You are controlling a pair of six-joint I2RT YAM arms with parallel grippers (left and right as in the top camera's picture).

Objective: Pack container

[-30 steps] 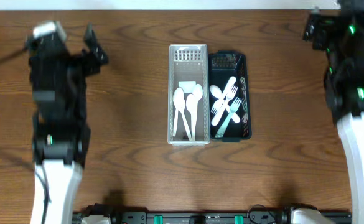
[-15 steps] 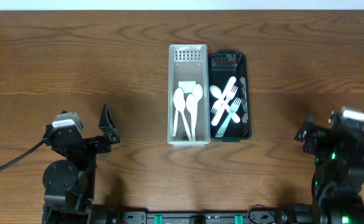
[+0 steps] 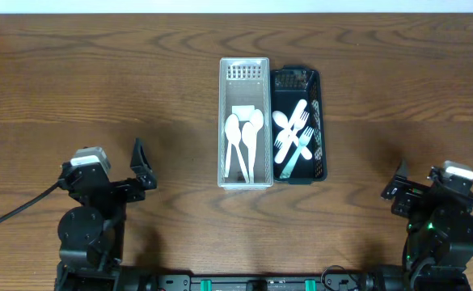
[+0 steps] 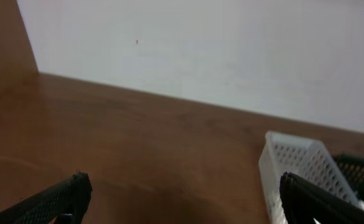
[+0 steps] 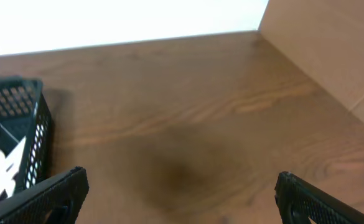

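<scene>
A white basket [image 3: 245, 69] holds white spoons [image 3: 243, 139]. A black basket [image 3: 319, 121] beside it on the right holds white forks [image 3: 293, 133]. My left gripper [image 3: 139, 166] is open and empty at the front left, well clear of the baskets. My right gripper [image 3: 396, 187] is open and empty at the front right. The left wrist view shows the white basket [image 4: 297, 162] at the right and wide-open fingers [image 4: 182, 199]. The right wrist view shows the black basket [image 5: 20, 118] at the left and open fingers [image 5: 182, 199].
Bare wooden table [image 3: 99, 73] lies around the baskets. A white wall [image 4: 231, 50] stands behind the table in the left wrist view. A brown board [image 5: 331, 43] stands at the right in the right wrist view.
Both arms have drawn back from the far side of the table to the near edge. In the last half second they barely shifted. The baskets and cutlery have not moved.
</scene>
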